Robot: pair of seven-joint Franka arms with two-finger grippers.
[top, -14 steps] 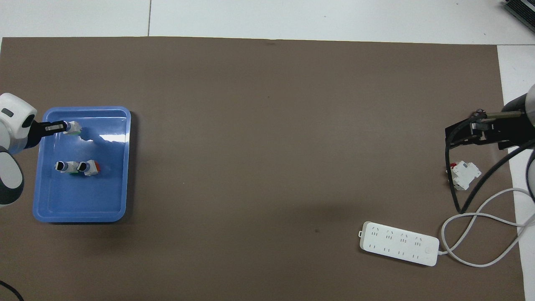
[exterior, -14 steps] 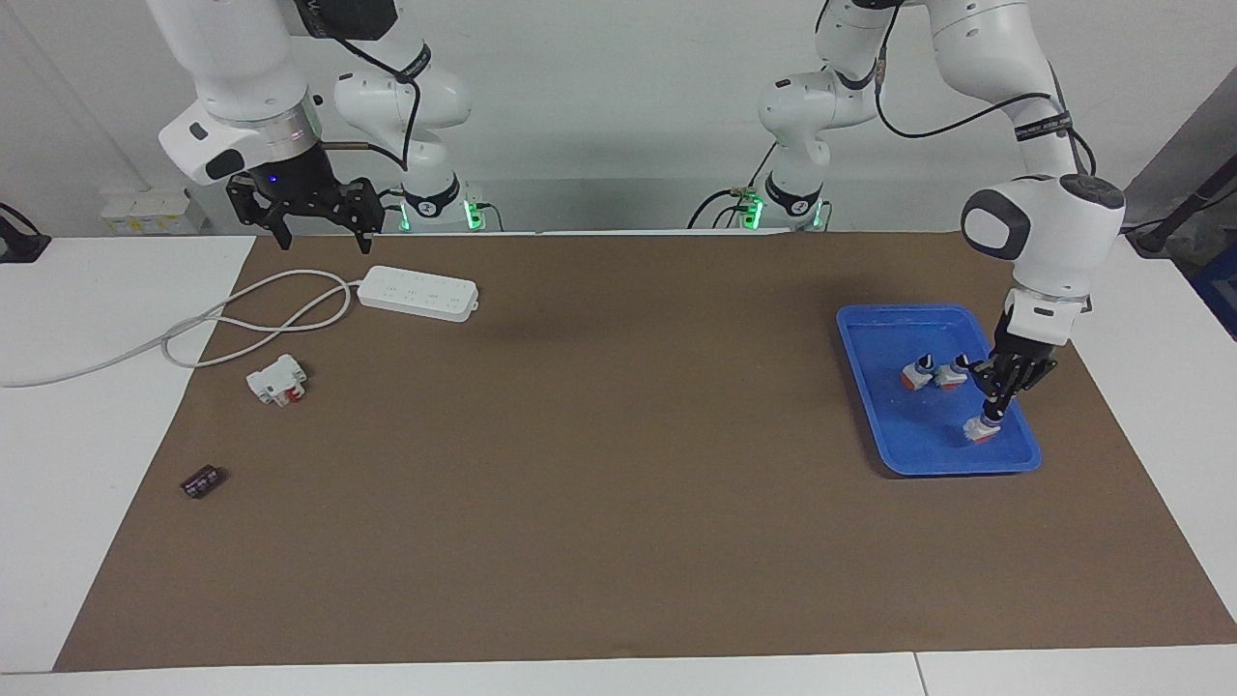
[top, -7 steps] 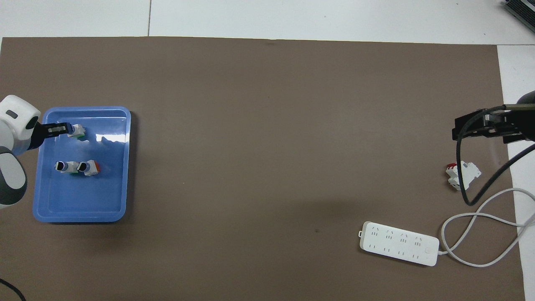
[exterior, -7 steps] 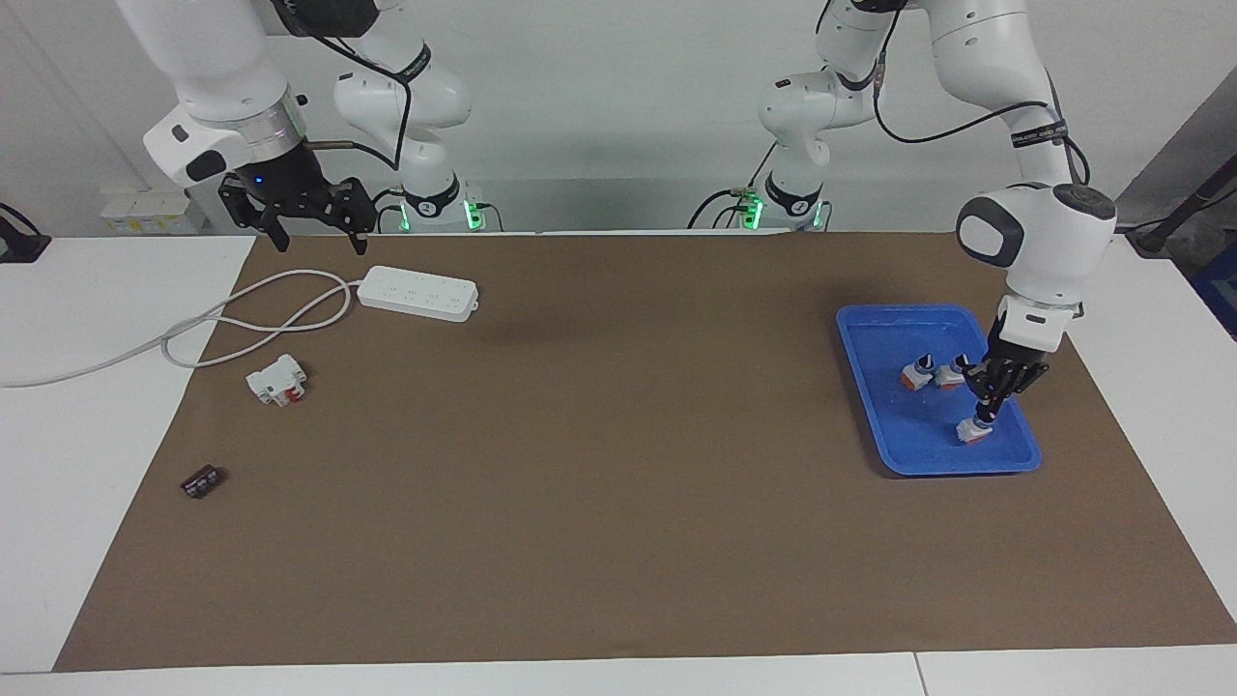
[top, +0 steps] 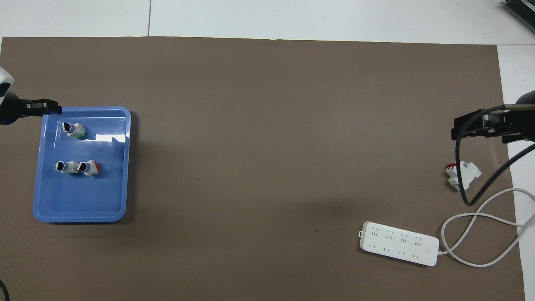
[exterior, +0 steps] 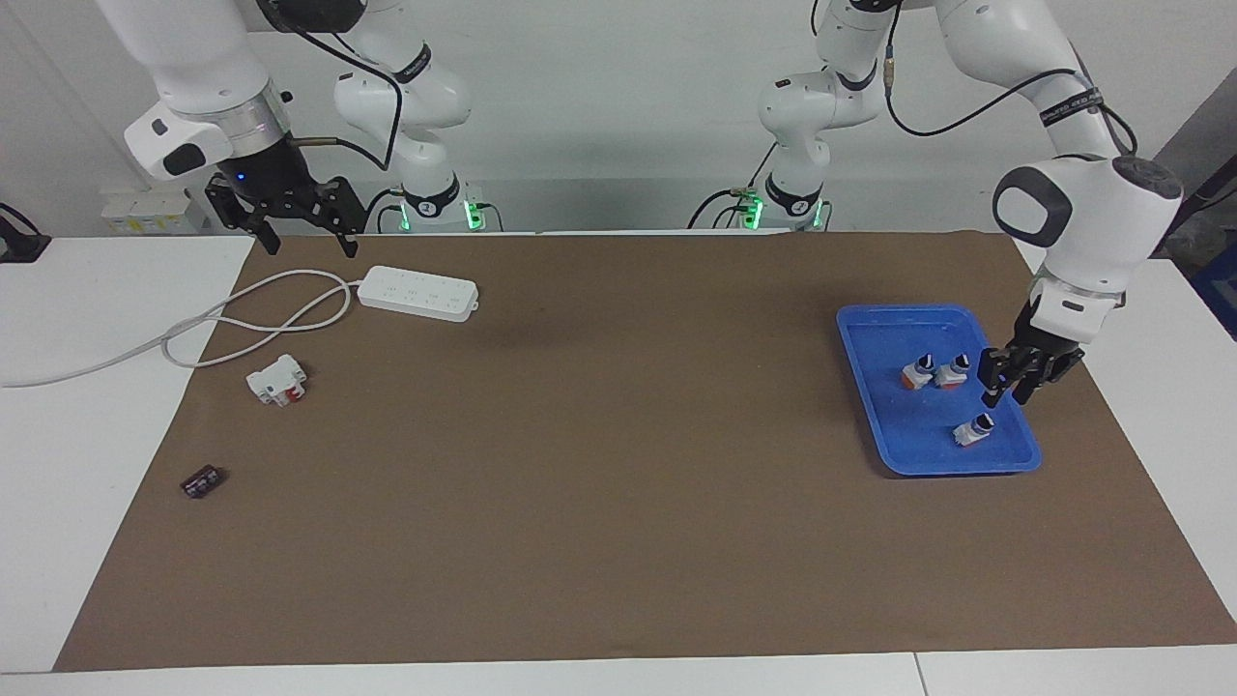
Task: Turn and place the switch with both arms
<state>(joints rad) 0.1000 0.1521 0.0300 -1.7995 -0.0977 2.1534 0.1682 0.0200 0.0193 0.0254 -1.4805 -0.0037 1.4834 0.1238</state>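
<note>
The switch [exterior: 972, 430] [top: 72, 129], white-grey with a green end and a dark knob, lies by itself in the blue tray [exterior: 923, 310] [top: 83, 200], farther from the robots than the two other switches there. My left gripper [exterior: 1007, 387] [top: 49, 107] hangs open over the tray's rim at the left arm's end, a little above the switch, with nothing between its fingers. My right gripper [exterior: 307, 242] [top: 459, 127] waits open and empty in the air over the mat's edge by the power strip's cable.
Two more small switches [exterior: 933, 372] [top: 77, 167] lie side by side in the tray. A white power strip [exterior: 417, 292] [top: 399, 248] with a looped cable, a white block with red parts [exterior: 277, 379] [top: 462, 175] and a small black part [exterior: 201, 480] lie at the right arm's end.
My left gripper has opened, let go of the switch and lifted off toward the tray's rim; the switch now lies in the tray. The right gripper has drawn back slightly.
</note>
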